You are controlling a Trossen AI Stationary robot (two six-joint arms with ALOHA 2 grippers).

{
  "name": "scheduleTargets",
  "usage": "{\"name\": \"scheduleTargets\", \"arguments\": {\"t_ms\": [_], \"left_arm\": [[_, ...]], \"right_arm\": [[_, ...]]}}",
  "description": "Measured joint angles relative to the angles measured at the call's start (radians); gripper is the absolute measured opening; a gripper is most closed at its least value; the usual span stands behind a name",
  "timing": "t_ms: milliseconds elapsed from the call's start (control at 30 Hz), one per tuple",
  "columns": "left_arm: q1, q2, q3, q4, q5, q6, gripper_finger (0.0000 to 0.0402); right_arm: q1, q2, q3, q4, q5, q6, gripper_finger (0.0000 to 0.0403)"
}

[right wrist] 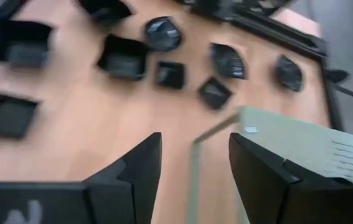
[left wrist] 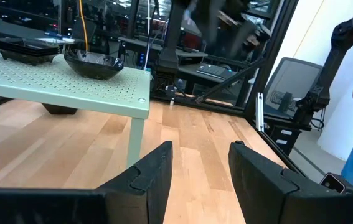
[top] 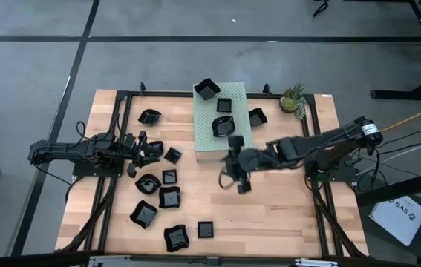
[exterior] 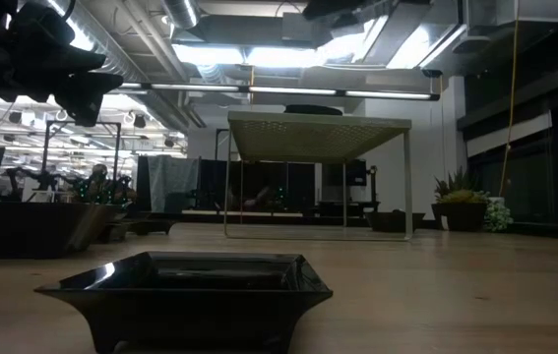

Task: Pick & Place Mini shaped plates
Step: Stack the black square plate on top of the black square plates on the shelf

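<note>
Several glossy black mini plates (top: 169,197) lie scattered flat on the table's left half, also seen in the right wrist view (right wrist: 123,59). Three more sit on the pale green perforated box (top: 221,119): one (top: 206,89) overhangs its far-left corner, and one bowl-like plate (left wrist: 92,62) stands near an edge. Another plate (top: 257,117) lies right of the box. My left gripper (top: 143,152) (left wrist: 201,168) is open and raised among the left plates, pointing toward the box. My right gripper (top: 234,183) (right wrist: 195,168) is open, just near of the box, over bare wood.
A small pineapple-like plant (top: 293,96) stands at the far right of the table. The box stands on thin legs (exterior: 227,192) with room beneath. One square plate (exterior: 185,285) sits close to the near edge. Bare wood (top: 284,215) covers the near right.
</note>
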Motion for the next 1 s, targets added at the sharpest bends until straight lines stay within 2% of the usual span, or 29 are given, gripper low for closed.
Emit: {"name": "scheduleTargets", "arguments": {"t_ms": [167, 600, 1000], "left_arm": [[0.0, 0.0, 0.0, 0.0, 0.0, 0.0, 0.0152], [0.0, 0.0, 0.0, 0.0, 0.0, 0.0, 0.0152], [0.0, 0.0, 0.0, 0.0, 0.0, 0.0, 0.0152]], "right_arm": [[0.109, -0.004, 0.0, -0.06, -0.012, 0.027, 0.0185], [0.34, 0.003, 0.0, -0.08, -0.013, 0.025, 0.0185], [0.417, 0.054, -0.001, -0.061, -0.023, -0.08, 0.0185]]}}
